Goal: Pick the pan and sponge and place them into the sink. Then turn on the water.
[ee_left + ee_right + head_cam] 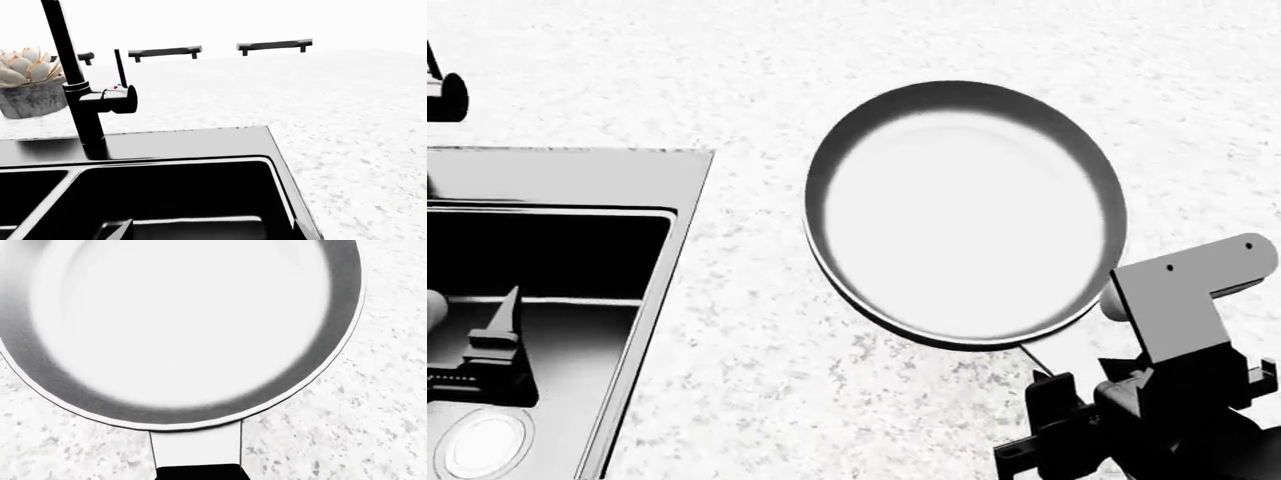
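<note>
Counter, pale and speckled, takes up most of the scene, with open room on every side of the pan and a clear strip between it and the sink. Next in size, the sink lies well to the left of the right pincer, its near basin dark and bare apart from the left pincer hanging low inside it, fingers wide apart and holding nothing visible. The pan is held up off the counter just ahead of the right pincer, its handle pointing back toward the wrist. The right pincer has closed on that handle. The step in hand looks like carrying the pan by its handle to the sink; a square grip well up the handle should keep the pan level, and it should be lifted clear of the sink's raised edge before crossing. The faucet stands at the back rim, with no water running. No sponge shows.
</note>
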Robot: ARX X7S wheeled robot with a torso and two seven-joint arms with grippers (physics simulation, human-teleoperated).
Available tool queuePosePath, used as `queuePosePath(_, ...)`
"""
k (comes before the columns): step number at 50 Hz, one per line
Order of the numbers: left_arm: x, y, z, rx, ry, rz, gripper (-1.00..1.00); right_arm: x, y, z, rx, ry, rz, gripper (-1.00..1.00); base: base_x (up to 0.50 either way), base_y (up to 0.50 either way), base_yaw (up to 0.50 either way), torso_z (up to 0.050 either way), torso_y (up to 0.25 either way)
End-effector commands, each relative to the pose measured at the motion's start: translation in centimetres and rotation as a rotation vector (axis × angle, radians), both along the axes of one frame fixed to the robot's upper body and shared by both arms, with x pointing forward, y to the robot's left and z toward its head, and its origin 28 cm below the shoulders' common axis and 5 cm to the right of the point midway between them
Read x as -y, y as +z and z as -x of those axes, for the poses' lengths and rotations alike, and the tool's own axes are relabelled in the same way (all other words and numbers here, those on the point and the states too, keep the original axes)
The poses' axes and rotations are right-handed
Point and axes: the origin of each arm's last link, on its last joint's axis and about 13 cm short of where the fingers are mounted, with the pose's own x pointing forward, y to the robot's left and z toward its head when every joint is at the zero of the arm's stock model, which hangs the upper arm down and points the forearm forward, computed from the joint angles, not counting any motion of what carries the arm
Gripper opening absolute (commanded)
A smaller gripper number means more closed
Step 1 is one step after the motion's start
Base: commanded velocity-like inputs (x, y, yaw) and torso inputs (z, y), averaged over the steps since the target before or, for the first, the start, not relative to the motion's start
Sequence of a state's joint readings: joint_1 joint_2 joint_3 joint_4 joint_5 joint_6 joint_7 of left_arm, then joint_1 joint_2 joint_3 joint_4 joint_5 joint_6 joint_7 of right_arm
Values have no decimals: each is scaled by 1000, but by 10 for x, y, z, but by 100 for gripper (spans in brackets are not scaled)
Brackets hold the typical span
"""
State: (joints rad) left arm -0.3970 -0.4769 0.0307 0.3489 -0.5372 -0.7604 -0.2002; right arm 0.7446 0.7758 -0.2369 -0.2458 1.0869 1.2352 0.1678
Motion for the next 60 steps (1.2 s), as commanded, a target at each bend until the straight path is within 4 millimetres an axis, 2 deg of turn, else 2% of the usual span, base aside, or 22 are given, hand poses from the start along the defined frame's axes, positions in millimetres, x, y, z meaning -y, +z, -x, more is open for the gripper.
queuePosePath(1, -2, 1, 0, 0, 6, 1, 100, 0, 8, 0, 44, 22, -7, -100, 62, 430, 0, 0, 0)
queuePosePath(19, -7, -1, 2, -1, 15, -12, 100, -3, 5, 2, 25, 58, -4, -100, 91, 500, 0, 0, 2)
queuePosePath(22, -1, -2, 1, -4, 10, -5, 100, -3, 4, 3, 21, 63, -8, -100, 74, 500, 0, 3, 0)
queuePosePath(60, -4, -3, 3, -8, 9, -4, 100, -4, -8, 6, -33, 62, -31, -100, 7, 500, 0, 1, 2)
